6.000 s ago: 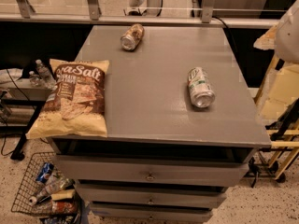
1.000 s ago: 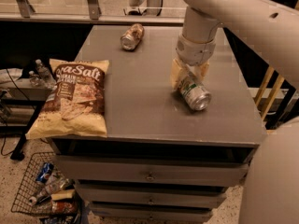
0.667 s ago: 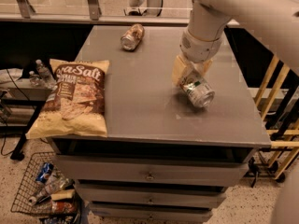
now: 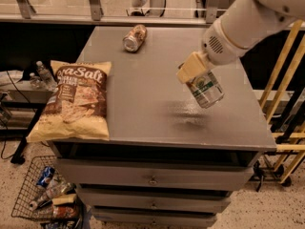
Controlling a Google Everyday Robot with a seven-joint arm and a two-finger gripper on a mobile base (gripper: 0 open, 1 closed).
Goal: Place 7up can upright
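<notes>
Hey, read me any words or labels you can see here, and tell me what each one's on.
"eaSalt": on the chip bag; the smaller print beneath is unreadable.
7up can, held off the table in the end effector: label too blurred to read.
Brownish can at the back: unreadable.

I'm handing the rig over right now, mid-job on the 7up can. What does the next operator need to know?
Gripper: shut on the 7up can, over the right half of the table.
7up can: appears held off the tabletop, tilted, not upright.
Done: can grasped and raised.
Left: turn it vertical, set it on the bare surface below, release, withdraw.
Nearby: chip bag at the left edge and brownish can on its side at the far edge, both well apart from the gripper.
</notes>
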